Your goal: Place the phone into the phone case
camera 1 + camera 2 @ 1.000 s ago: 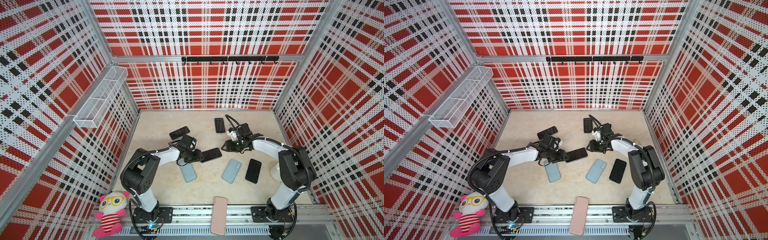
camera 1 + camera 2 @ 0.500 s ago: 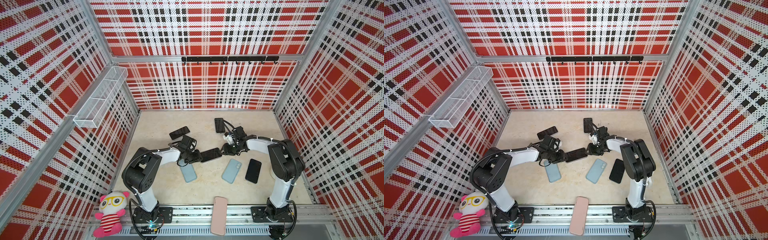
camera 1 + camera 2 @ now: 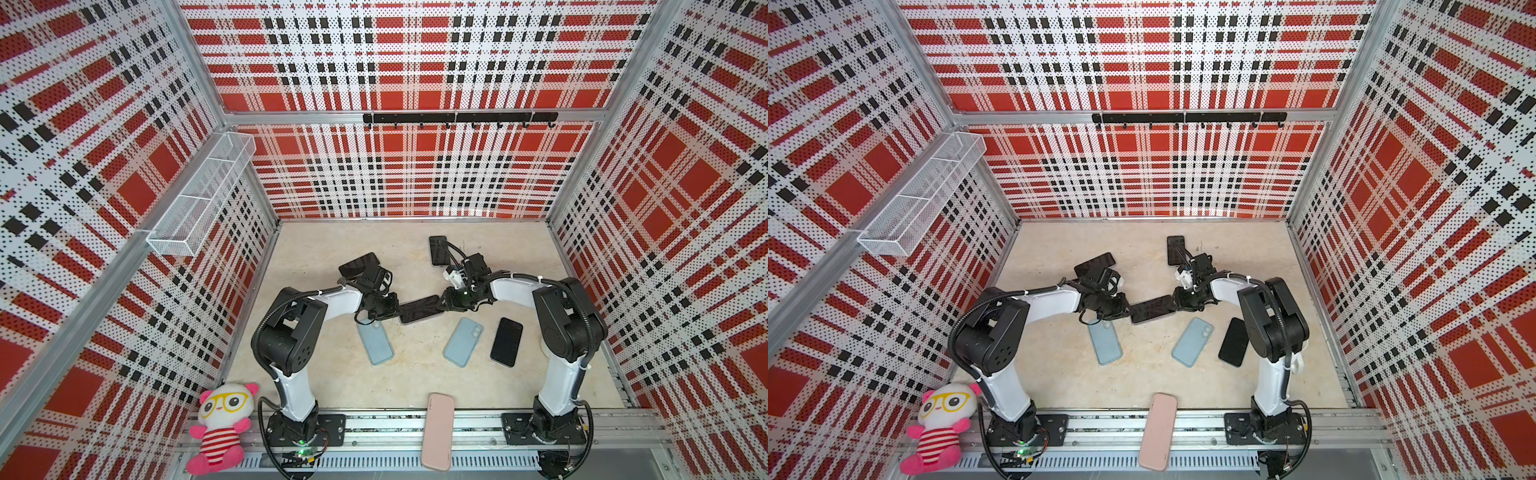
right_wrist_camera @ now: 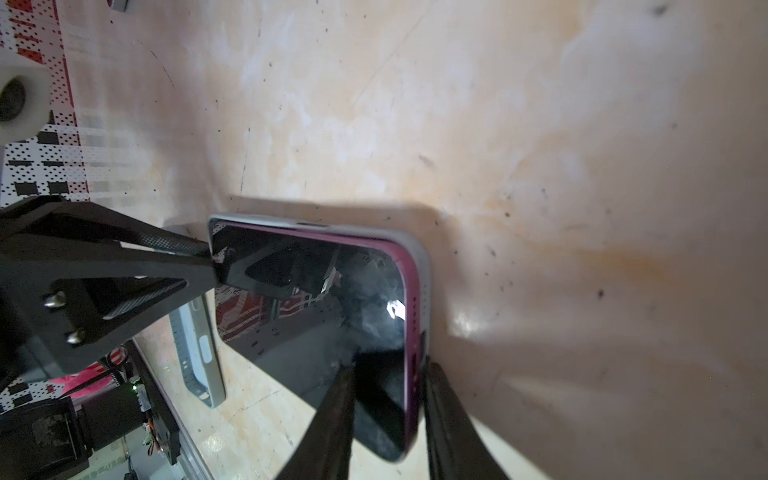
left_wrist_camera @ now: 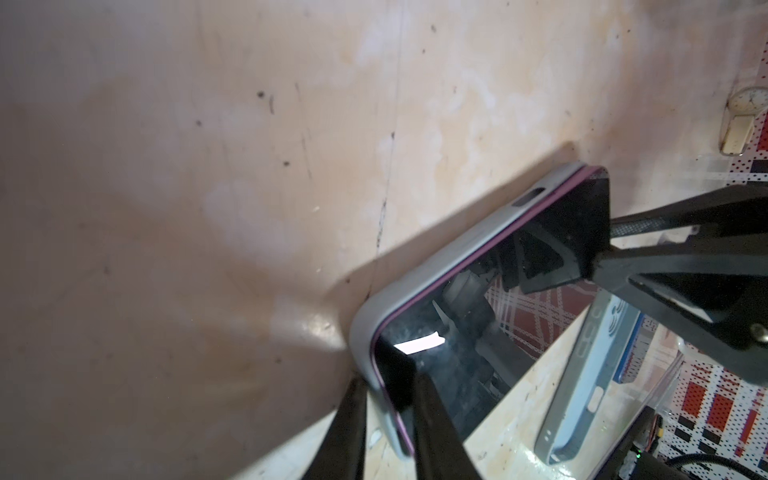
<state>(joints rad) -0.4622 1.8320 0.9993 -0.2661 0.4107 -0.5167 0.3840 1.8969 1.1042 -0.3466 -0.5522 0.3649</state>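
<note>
Phone [image 3: 419,309]: middle of the bench [image 3: 415,386], screen up, lying in its grey case [image 5: 478,243] with the purple rim showing along the case lip, so seating looks nearly done. You hold it by both short ends, left pincer [image 3: 395,309] and right pincer [image 3: 443,304] each nipped nearly closed on an end, likely pressing the two together. Around it: blue case [image 3: 376,343] just beside your left pincer, second blue case [image 3: 463,341] and black phone [image 3: 506,341] near your right arm, pink case [image 3: 436,432] on the front rail [image 3: 374,428]; none blocks the grip, though the blue case crowds your left pincer.
</note>
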